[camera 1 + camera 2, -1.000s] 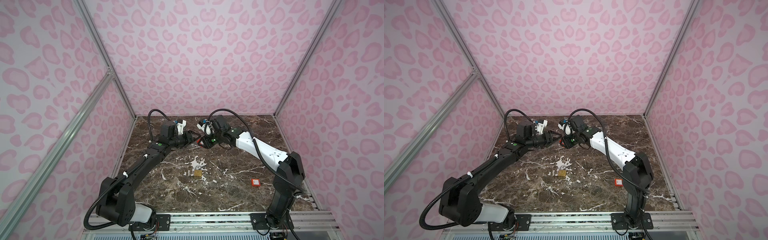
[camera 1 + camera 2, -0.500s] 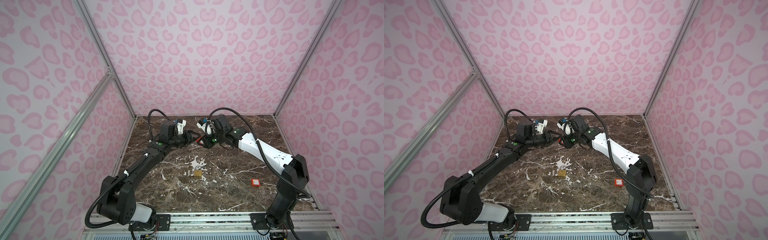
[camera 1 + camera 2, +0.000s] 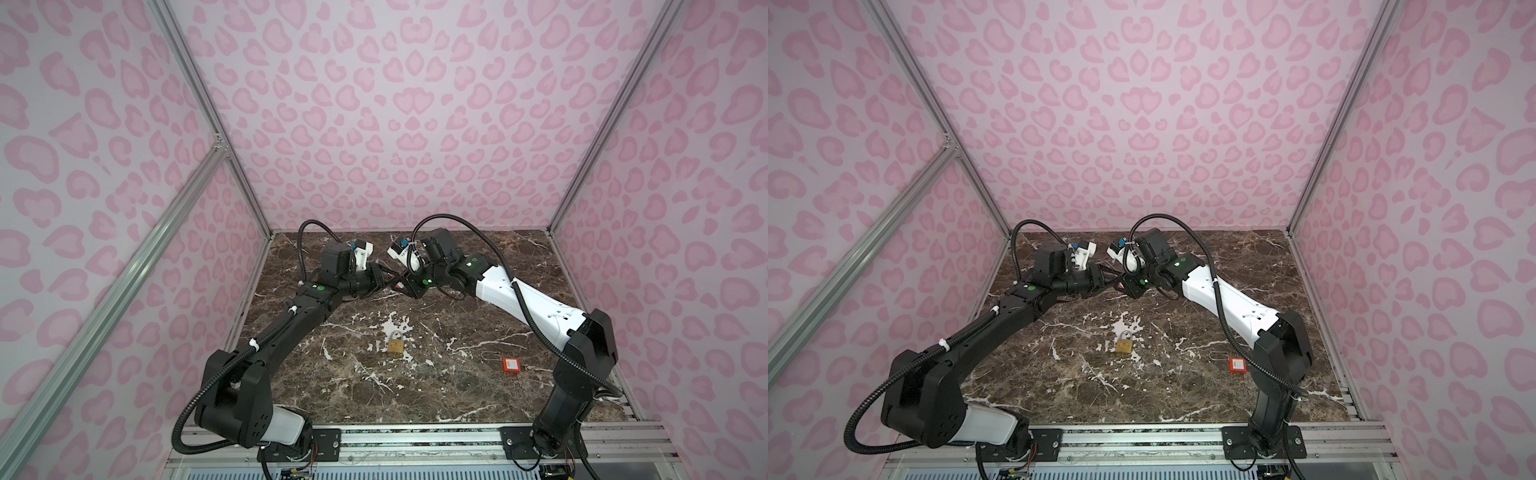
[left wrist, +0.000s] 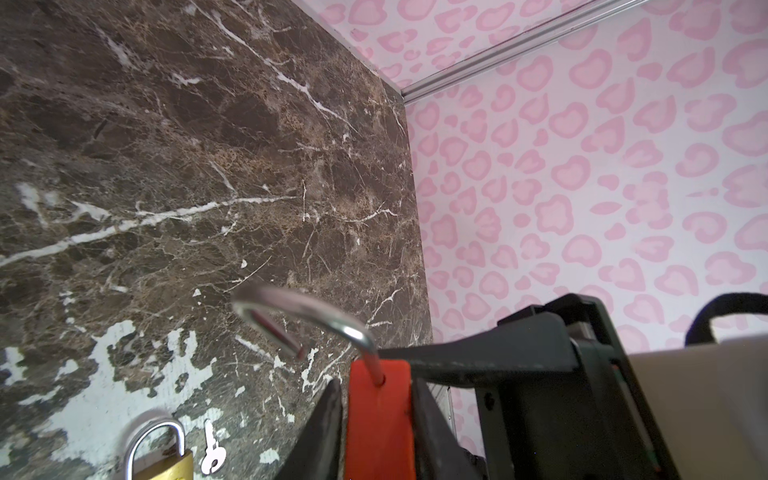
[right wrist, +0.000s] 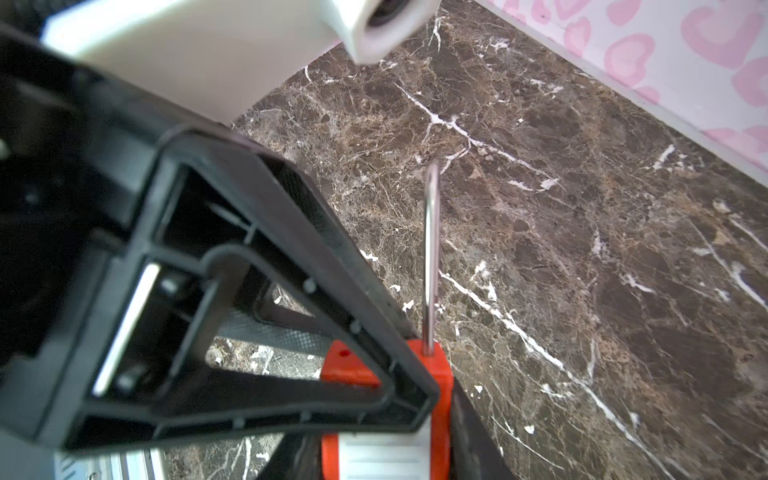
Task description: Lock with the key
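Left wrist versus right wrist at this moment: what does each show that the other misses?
Left wrist only: the brass padlock and small key lying on the table, and the shackle of the red padlock seen as an open hook. Right wrist only: a white label on the padlock's body; the shackle shows edge-on. Both: the red padlock held between dark fingers.
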